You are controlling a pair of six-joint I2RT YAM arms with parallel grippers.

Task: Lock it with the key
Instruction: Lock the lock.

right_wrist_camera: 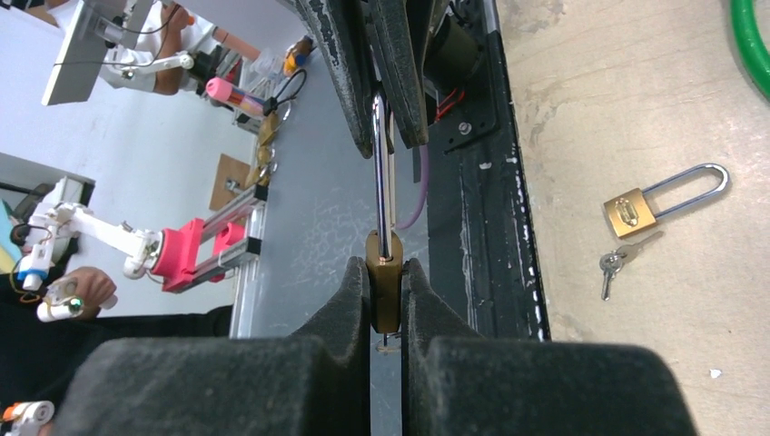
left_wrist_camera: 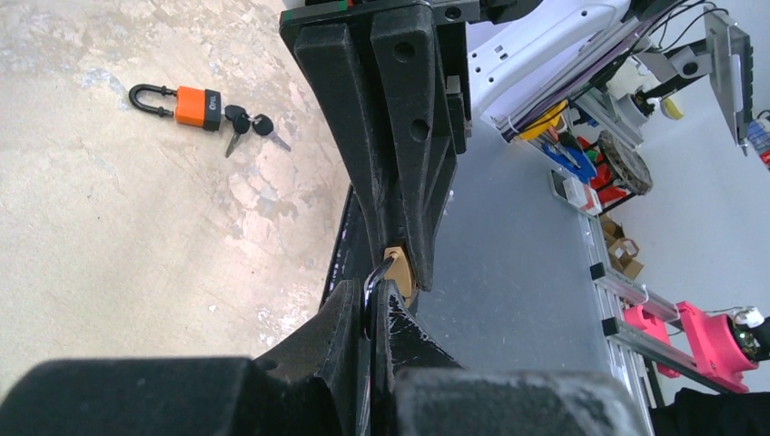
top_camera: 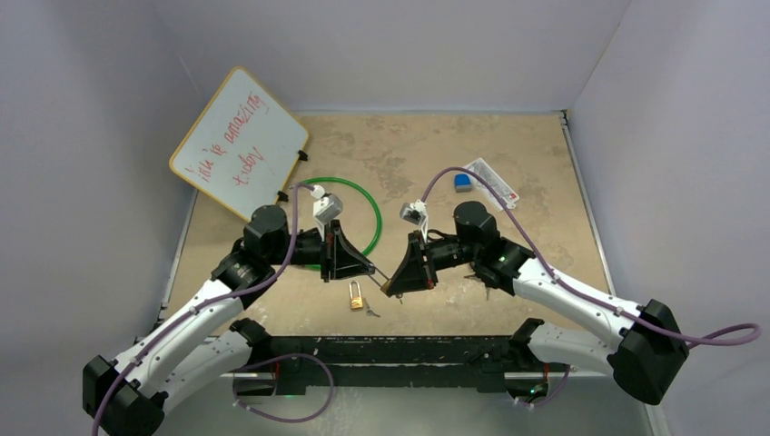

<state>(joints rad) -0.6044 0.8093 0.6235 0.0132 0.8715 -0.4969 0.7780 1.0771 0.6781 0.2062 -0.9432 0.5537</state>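
Note:
A brass padlock hangs in the air between my two grippers, above the table. My right gripper is shut on its body. Its steel shackle runs away into my left gripper, which is shut on the shackle; the brass body shows just beyond. In the top view the left gripper and right gripper meet tip to tip. A small metal bit shows under the held body; I cannot tell if it is a key. No loose key is in either gripper.
A second brass padlock with keys lies on the table below the grippers. An orange padlock with black keys lies further right. A green ring, a whiteboard and a blue eraser are behind.

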